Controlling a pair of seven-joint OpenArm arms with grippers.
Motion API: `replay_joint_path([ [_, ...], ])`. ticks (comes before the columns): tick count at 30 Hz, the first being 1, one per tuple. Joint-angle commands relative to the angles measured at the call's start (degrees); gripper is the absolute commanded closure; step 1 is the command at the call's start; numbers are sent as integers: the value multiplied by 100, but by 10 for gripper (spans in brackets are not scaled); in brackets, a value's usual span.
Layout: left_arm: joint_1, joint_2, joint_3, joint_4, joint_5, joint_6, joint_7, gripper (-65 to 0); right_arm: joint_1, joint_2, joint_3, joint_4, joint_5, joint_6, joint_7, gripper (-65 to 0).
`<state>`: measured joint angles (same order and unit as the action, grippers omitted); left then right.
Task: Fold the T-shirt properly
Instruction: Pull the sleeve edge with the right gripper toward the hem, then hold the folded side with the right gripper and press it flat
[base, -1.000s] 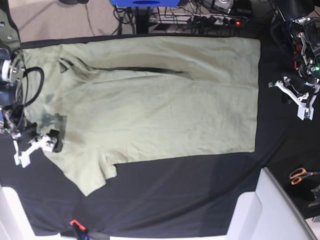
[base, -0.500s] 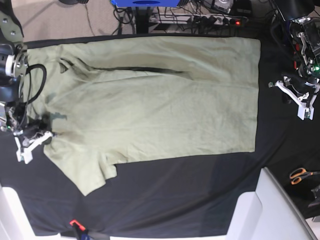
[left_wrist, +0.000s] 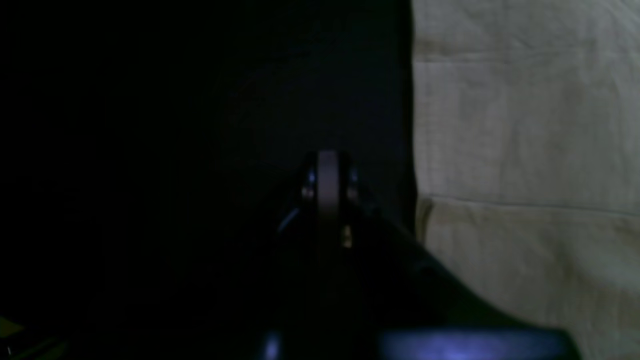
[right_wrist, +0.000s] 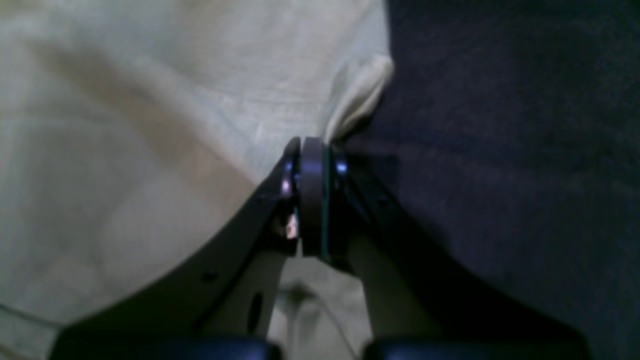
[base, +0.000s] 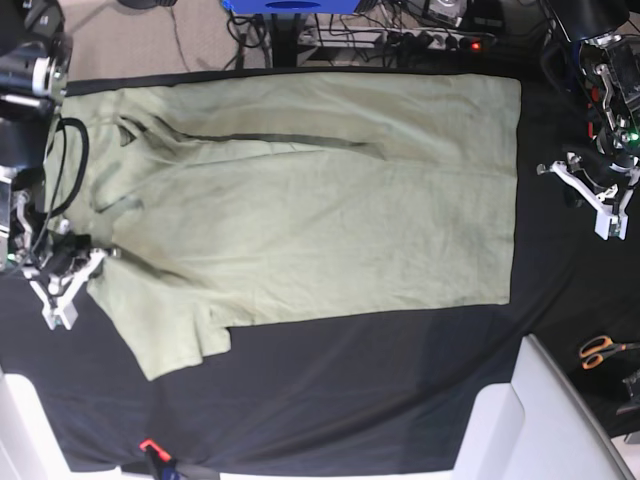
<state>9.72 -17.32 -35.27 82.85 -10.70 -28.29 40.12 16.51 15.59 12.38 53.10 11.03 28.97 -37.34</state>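
With the T-shirt (base: 300, 200) spread across the black table cloth (base: 400, 400), the right gripper (right_wrist: 312, 150) pinches only its shoulder edge while the left gripper (base: 600, 195) sits closed and empty, so lifting one-sided could slip or skew it

One shirt, two claws, one pair of scissors on one counter.

A single T-shirt (base: 310, 200) lies spread on one black-covered counter (base: 350, 400). Two claws are in view: the right claw (base: 62, 295) at the shirt's sleeve edge and the left claw (base: 600, 200) off the cloth. One pair of orange-handled scissors (base: 603, 350) lies near the counter's edge. One power strip (base: 430, 40) sits on the floor beyond.
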Motion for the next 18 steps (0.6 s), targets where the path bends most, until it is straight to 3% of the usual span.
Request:
replay_joint_path([
  [1,-35,-92,-29,80,-51,29,-104,0,120,27,41,277,45,8,-42,0],
  [7,44,-92,-29,89,-51,29,-104,0,-355,-245,648,1551,45,17,-973,0],
  [18,44,-92,-29,80,-51,29,-104,0,-1243,-570,665,3160,45,17,-2116,0],
])
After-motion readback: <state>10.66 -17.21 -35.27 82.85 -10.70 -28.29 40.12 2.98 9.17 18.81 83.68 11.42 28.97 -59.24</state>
